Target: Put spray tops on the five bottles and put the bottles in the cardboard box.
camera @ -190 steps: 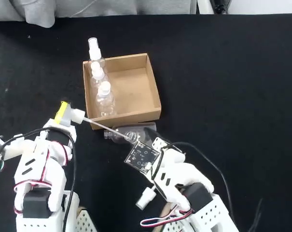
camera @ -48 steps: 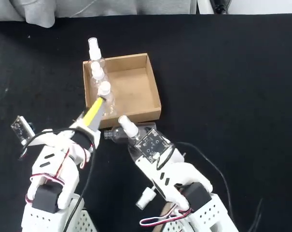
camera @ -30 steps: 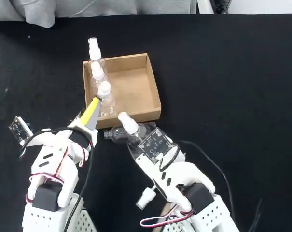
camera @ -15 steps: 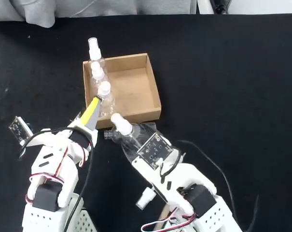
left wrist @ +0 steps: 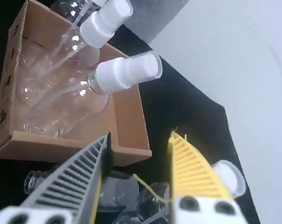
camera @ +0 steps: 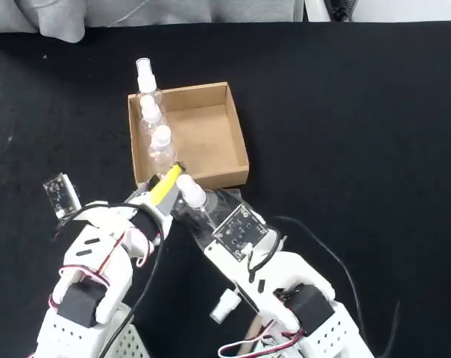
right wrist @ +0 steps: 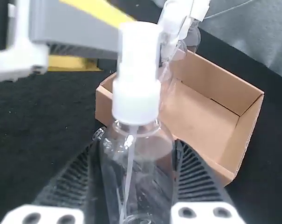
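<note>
My right gripper [right wrist: 137, 150] is shut on a clear bottle [right wrist: 135, 148] that carries a white spray top [right wrist: 136, 86]; in the high view this bottle [camera: 204, 212] tilts up just in front of the cardboard box [camera: 236, 134]. My left gripper [left wrist: 140, 139] is open, its yellow finger [camera: 168, 186] right beside that spray top [camera: 190, 192], which sits outside the jaws. Three capped bottles [camera: 160, 145] stand along one wall of the box. A bottle without a top [left wrist: 38, 181] lies on the table by the box's near wall.
A loose white spray top [camera: 225, 305] lies on the black table near the right arm's base. The box's other half is bare cardboard [camera: 206, 138]. Grey cloth [camera: 61, 19] lies along the far table edge.
The left gripper has swung right, from beside the box's near corner to the held bottle's spray top. The right gripper has kept the bottle tilted up in about the same place.
</note>
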Robot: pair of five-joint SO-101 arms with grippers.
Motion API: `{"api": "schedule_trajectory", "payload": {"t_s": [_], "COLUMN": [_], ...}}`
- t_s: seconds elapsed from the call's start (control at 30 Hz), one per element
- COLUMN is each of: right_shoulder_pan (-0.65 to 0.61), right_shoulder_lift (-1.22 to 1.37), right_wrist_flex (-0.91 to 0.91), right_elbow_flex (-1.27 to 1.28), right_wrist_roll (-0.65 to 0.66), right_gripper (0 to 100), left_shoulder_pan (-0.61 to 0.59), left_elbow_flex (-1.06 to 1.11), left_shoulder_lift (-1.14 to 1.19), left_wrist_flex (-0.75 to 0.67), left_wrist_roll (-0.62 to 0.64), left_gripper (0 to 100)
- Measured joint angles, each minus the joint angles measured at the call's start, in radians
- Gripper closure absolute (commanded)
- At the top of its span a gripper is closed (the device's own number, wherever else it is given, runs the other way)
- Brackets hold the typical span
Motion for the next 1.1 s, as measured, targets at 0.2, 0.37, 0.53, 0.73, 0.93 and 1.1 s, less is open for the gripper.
{"api": "schedule_trajectory", "payload": {"t_s": [0.2, 0.37, 0.53, 0.73, 0.93, 1.1], "right_shoulder_pan": [0.002, 0.002, 0.002, 0.002, 0.002, -0.003], "right_shoulder_lift": [0.0, 0.0, 0.0, 0.0, 0.0, 0.0], "right_wrist_flex": [0.0, 0.002, 0.002, 0.002, 0.002, 0.026], "right_elbow_flex": [0.003, 0.003, 0.003, 0.003, 0.003, 0.0], "right_wrist_roll": [0.0, 0.0, 0.0, 0.0, 0.0, 0.002], "right_gripper": [91.0, 91.0, 91.0, 91.0, 91.0, 91.0], "left_shoulder_pan": [0.061, 0.126, 0.137, 0.15, 0.15, 0.15], "left_elbow_flex": [0.002, -0.003, -0.003, -0.005, -0.005, -0.014], "left_shoulder_lift": [-0.003, -0.014, -0.014, -0.014, -0.014, -0.012], "left_wrist_flex": [0.034, 0.075, 0.077, 0.077, 0.08, 0.118], "left_wrist_roll": [-0.058, -0.075, -0.078, -0.078, -0.078, -0.078], "left_gripper": [81, 81, 81, 81, 81, 81]}}
